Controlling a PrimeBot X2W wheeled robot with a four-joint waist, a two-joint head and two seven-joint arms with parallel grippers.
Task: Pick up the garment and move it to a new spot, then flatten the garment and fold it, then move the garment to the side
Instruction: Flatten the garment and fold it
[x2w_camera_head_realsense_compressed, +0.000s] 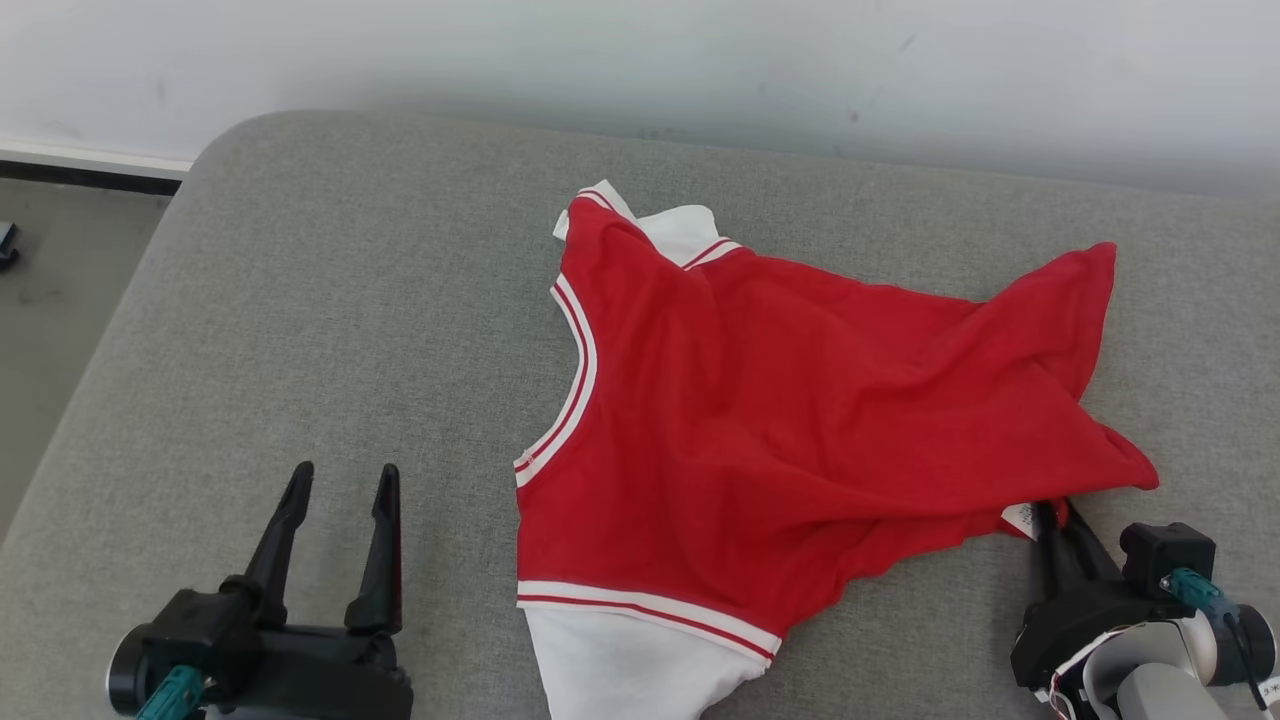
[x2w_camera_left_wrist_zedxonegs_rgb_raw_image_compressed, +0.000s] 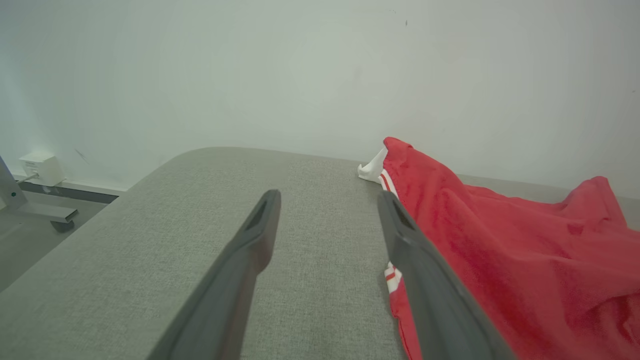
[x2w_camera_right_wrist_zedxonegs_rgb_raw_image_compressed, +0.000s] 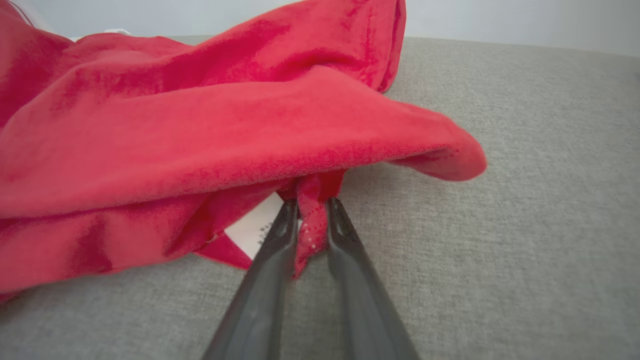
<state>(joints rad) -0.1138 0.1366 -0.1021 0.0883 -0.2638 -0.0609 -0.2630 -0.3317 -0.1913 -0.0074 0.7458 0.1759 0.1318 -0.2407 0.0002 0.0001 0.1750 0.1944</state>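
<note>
The garment (x2w_camera_head_realsense_compressed: 780, 420) is a red top with white striped trim and white panels, lying rumpled on the grey cushion (x2w_camera_head_realsense_compressed: 330, 330). My right gripper (x2w_camera_head_realsense_compressed: 1052, 512) is at its lower right hem, beside a white label (x2w_camera_head_realsense_compressed: 1018, 517). In the right wrist view the two fingers stand either side of a fold of red cloth (x2w_camera_right_wrist_zedxonegs_rgb_raw_image_compressed: 311, 220) under the overhanging garment (x2w_camera_right_wrist_zedxonegs_rgb_raw_image_compressed: 200, 135), and my right gripper (x2w_camera_right_wrist_zedxonegs_rgb_raw_image_compressed: 311, 206) is still closing on it. My left gripper (x2w_camera_head_realsense_compressed: 343, 488) stands open at the lower left, apart from the garment's striped armhole. In the left wrist view my left gripper (x2w_camera_left_wrist_zedxonegs_rgb_raw_image_compressed: 327, 210) frames bare cushion, the garment (x2w_camera_left_wrist_zedxonegs_rgb_raw_image_compressed: 500, 250) lying to its right.
The cushion's rounded left edge (x2w_camera_head_realsense_compressed: 120, 330) drops to a grey floor (x2w_camera_head_realsense_compressed: 50, 300). A white wall (x2w_camera_head_realsense_compressed: 700, 60) runs behind. A wheeled stand foot (x2w_camera_left_wrist_zedxonegs_rgb_raw_image_compressed: 45, 212) and a small white box (x2w_camera_left_wrist_zedxonegs_rgb_raw_image_compressed: 41, 167) sit on the floor at the left.
</note>
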